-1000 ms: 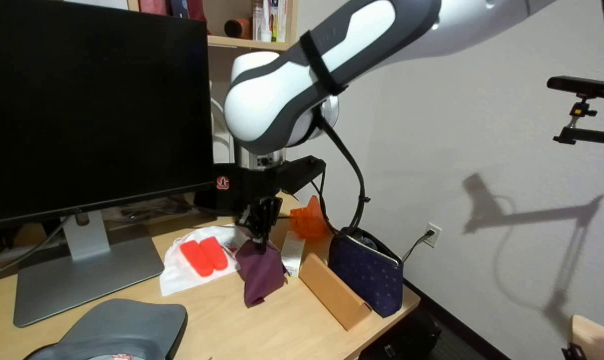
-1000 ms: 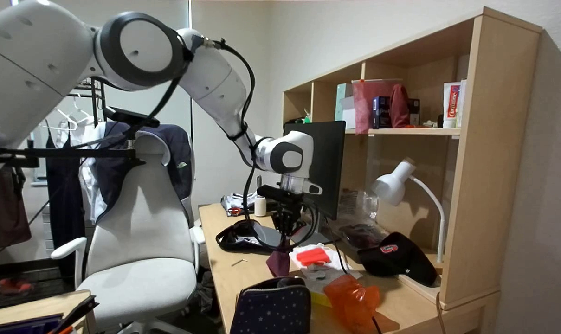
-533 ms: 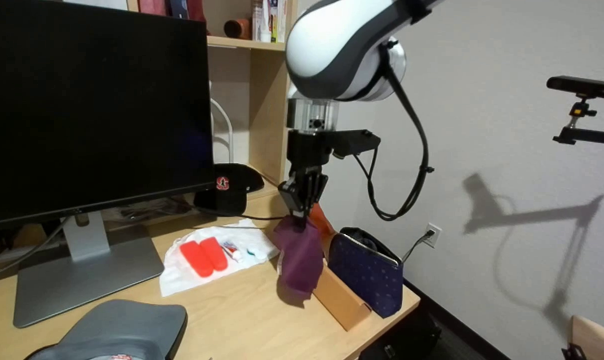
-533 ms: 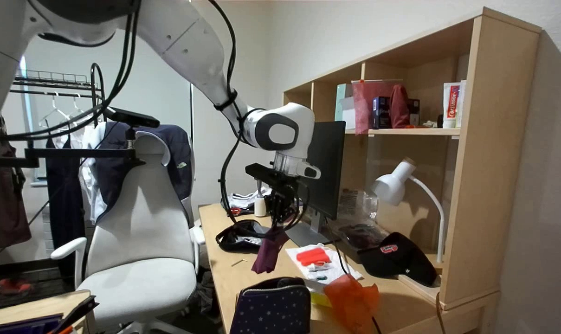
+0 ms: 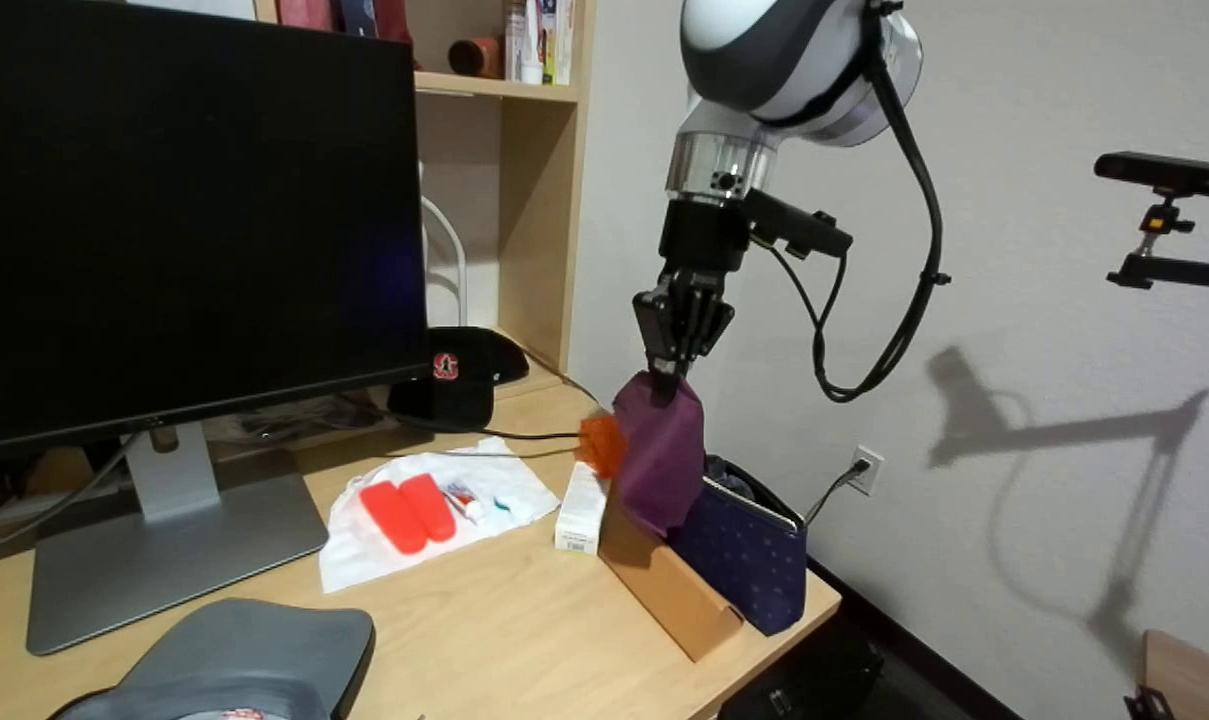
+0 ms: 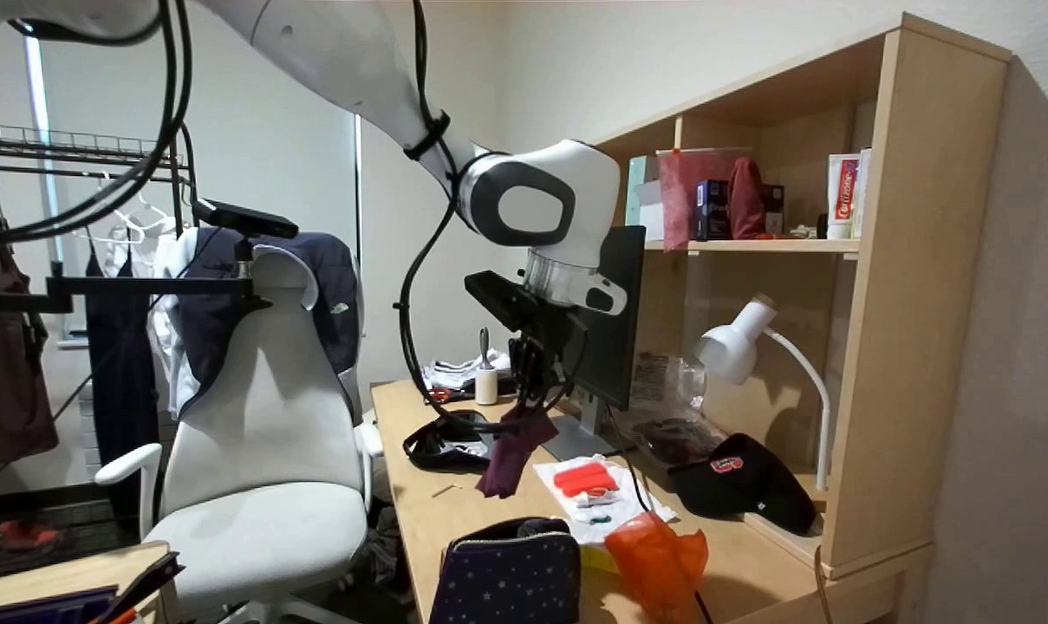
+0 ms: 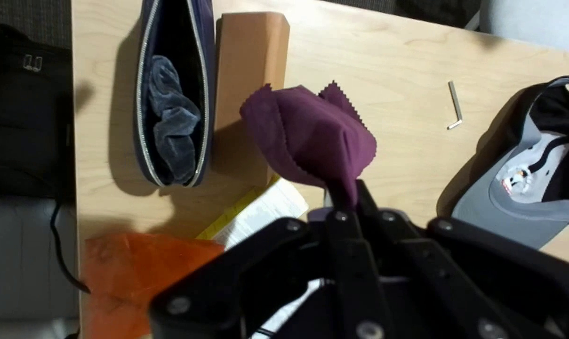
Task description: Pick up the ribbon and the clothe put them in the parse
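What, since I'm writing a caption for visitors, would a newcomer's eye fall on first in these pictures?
Probably the maroon cloth, hanging pinched in the end effector above the desk. Next, perhaps, the big black monitor filling the upper left of an exterior view. The wrist view then draws the eye to the open navy pouch beside the tan box, with the crumpled grey ribbon inside.

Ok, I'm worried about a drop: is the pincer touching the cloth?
Touching. The wrist view shows one end of the cloth pinched in the pincer, the rest spreading beyond.
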`<state>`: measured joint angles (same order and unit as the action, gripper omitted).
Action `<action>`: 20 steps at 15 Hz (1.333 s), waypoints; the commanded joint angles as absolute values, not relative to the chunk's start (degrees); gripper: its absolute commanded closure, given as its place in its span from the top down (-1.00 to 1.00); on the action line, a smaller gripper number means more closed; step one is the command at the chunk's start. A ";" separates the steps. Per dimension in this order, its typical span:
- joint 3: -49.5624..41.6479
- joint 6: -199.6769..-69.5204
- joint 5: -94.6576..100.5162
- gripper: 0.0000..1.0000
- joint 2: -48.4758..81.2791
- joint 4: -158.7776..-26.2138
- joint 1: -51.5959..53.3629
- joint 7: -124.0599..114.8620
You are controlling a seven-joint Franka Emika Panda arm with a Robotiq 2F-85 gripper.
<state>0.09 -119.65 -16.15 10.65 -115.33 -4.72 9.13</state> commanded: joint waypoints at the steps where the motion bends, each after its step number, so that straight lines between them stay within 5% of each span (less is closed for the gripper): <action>1: -1.42 -118.83 -20.49 -0.85 8.89 -117.26 -6.56 10.98; 20: -7.50 -124.16 -46.69 -0.85 6.57 -134.09 -11.31 18.37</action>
